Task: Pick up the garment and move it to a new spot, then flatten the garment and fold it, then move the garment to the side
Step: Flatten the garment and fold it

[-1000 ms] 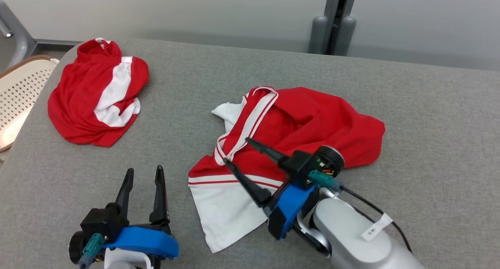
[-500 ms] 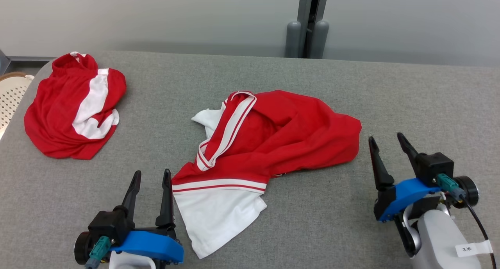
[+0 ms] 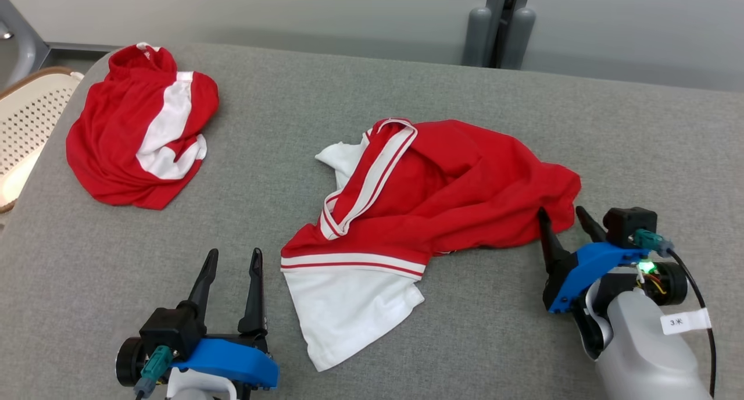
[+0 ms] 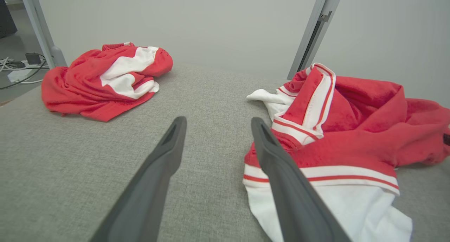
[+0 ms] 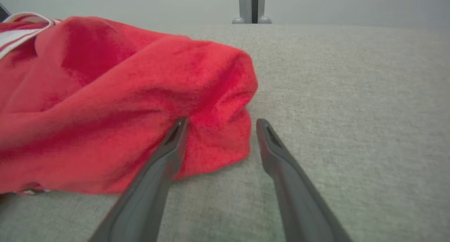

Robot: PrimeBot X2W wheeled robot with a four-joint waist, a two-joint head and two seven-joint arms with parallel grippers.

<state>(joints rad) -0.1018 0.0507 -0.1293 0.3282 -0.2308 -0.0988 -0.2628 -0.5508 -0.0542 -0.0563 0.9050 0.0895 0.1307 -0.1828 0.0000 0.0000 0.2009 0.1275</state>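
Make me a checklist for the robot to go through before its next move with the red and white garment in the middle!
1. The right gripper is open: ok.
2. The middle garment has its red corner between those fingers: ok.
3. Those fingers are low enough to catch cloth: ok.
4. The left gripper is open, holding nothing: ok.
5. The middle garment lies flat: not ok, crumpled.
6. The other garment lies apart, far left on the table: ok.

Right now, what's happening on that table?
The robot is lined up on the crumpled red-and-white garment in the middle of the grey table. Its right hand is open astride the garment's right red corner, not yet closed on it. The left hand is open beside the white end, holding nothing. A second garment, also red and white, lies bunched at the far left.
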